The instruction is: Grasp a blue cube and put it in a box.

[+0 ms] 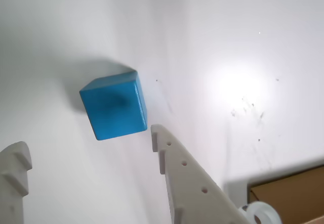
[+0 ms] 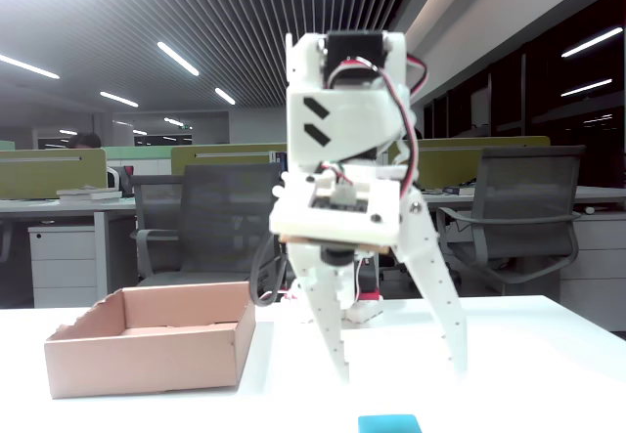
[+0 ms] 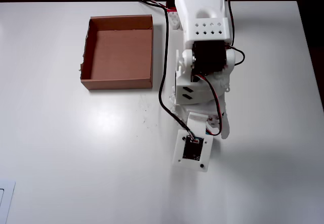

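The blue cube (image 1: 114, 105) rests on the white table, just beyond my fingertips and nearer the right finger (image 1: 169, 158) than the left finger (image 1: 15, 166). My gripper (image 1: 88, 139) is open with nothing between its jaws. In the fixed view the gripper (image 2: 401, 369) points down with its fingers spread, and only the top of the cube (image 2: 388, 423) shows at the bottom edge, nearer the camera than the fingertips. The cardboard box (image 2: 147, 347) stands to the left of the arm. From overhead the box (image 3: 116, 84) lies at the upper left and the arm hides the cube.
A corner of the box (image 1: 293, 193) shows at the wrist view's lower right. A black cable (image 3: 163, 82) runs beside the arm, between it and the box. A white flat object (image 3: 5, 201) sits at the table's lower left corner. Office chairs stand behind the table.
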You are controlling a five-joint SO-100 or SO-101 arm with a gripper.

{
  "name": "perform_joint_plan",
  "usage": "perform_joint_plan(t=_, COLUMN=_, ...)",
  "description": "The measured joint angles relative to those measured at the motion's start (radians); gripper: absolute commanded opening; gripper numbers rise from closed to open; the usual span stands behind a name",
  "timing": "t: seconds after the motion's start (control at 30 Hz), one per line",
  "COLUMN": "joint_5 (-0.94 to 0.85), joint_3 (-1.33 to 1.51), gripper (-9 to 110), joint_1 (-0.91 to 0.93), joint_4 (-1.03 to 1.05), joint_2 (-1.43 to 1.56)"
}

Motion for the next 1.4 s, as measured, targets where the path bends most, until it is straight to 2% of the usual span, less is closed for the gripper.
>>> perform_joint_plan(t=0.4, joint_5=0.000, joint_3=-0.018, gripper=31, joint_1=0.000, joint_4=-0.006, joint_2=-0.038)
perform_joint_plan(t=0.7, joint_5=0.000, joint_3=-0.037, gripper=46, joint_1=-0.009, joint_4=-0.005, joint_2=-0.094)
perform_joint_plan(t=1.0, joint_5=-0.003, joint_3=-0.071, gripper=47, joint_1=-0.015, joint_4=-0.003, joint_2=-0.132)
perform_joint_plan(t=1.4, joint_5=-0.003, joint_3=-0.074, gripper=42, joint_1=0.009, joint_4=-0.029, joint_2=-0.206)
